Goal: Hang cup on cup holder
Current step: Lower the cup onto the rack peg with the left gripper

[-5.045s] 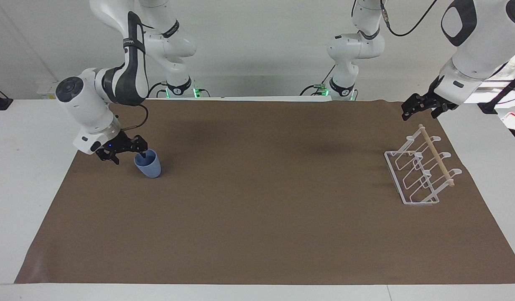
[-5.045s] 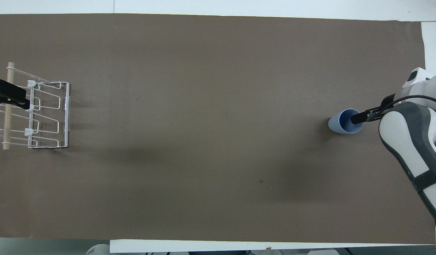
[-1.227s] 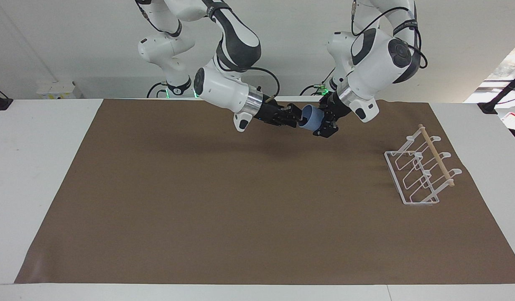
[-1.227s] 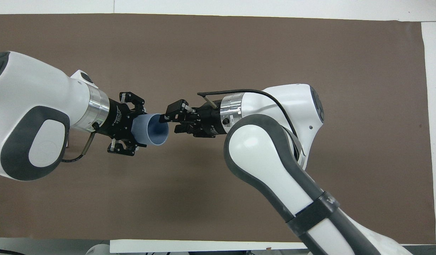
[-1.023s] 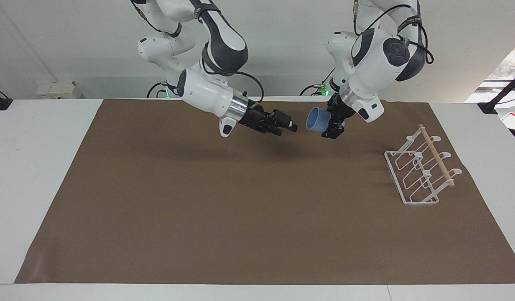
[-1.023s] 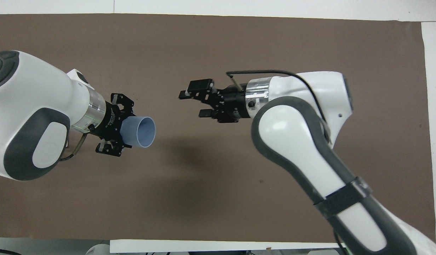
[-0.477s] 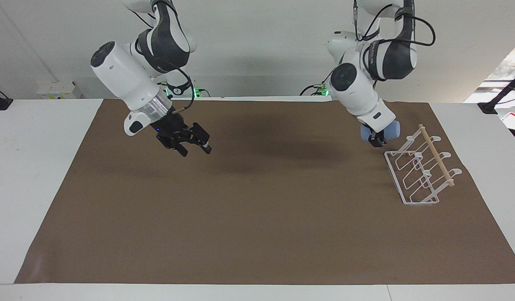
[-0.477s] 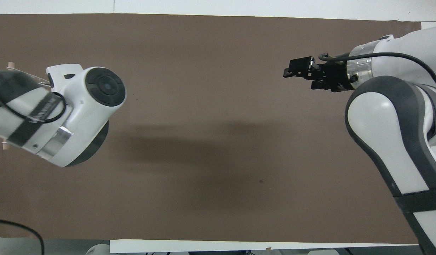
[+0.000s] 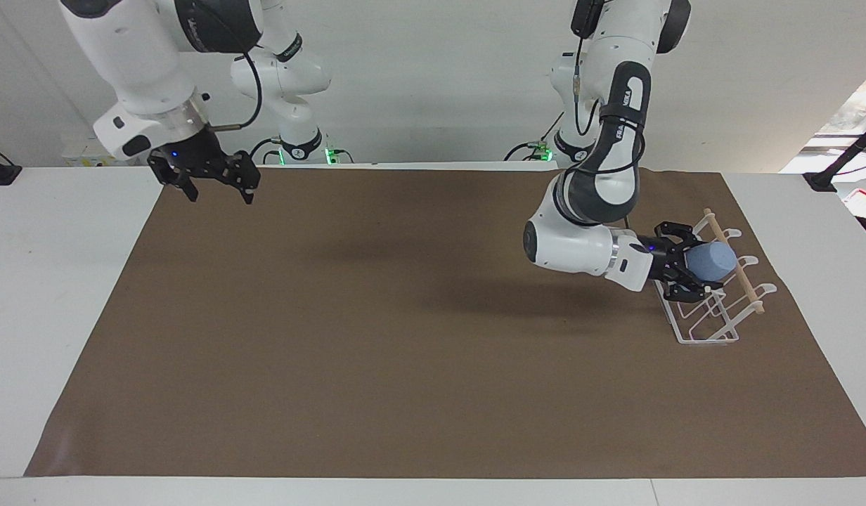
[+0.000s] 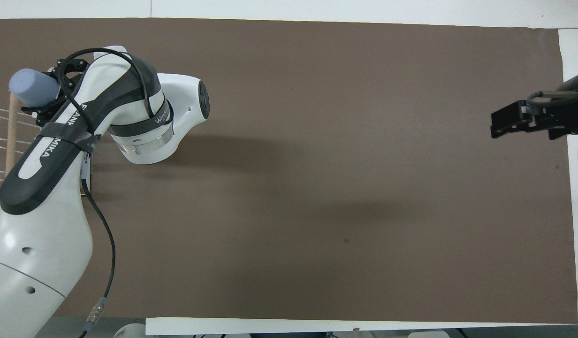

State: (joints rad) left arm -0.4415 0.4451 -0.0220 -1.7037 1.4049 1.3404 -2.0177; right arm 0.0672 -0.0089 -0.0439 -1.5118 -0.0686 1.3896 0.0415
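At the left arm's end of the desk, in the facing view, I see my left gripper [image 9: 688,266] clamped around the light-blue cup [image 9: 711,261], which lies sideways in the air with its closed base pointing toward the desk's end. The cup is over the white wire cup holder [image 9: 707,309], right at its wooden rod [image 9: 739,272]; I cannot tell whether cup and rod touch. The holder stands on the brown mat [image 9: 405,337] close to the mat's edge at that end. My right gripper [image 9: 214,184] hangs high near the mat's edge at the right arm's end, fingers spread apart and holding nothing.

From overhead, the left arm sweeps in from the bottom corner and covers most of the cup holder [image 10: 0,112]; only the prong tips and the wooden rod [image 10: 9,141] show past it. The cup [image 10: 32,87] sits at the rod's upper end, its base facing the desk's end, the left gripper [image 10: 49,91] pinching it. The right gripper [image 10: 502,123] is over the mat [image 10: 317,188] near its edge, fingers parted, empty.
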